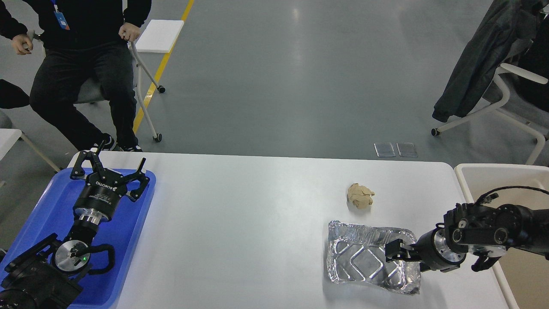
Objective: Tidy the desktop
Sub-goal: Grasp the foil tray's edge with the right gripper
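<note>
The white desktop [257,223] fills the lower part of the head view. A crumpled silver foil tray [358,257] lies on it at the front right. A crumpled brown paper ball [360,195] sits just behind the foil tray. My right gripper [392,251] reaches in from the right, low over the foil tray's right part. It looks dark and its fingers cannot be told apart. My left gripper [110,165] is open and empty, fingers spread, over the far end of the blue tray [43,210] at the left.
A beige rimmed bin [497,171] stands off the desktop's right edge, under my right arm. A seated person [81,64] and wheeled chairs are on the grey floor beyond the far edge, and a chair with a jacket [484,64] is at the far right.
</note>
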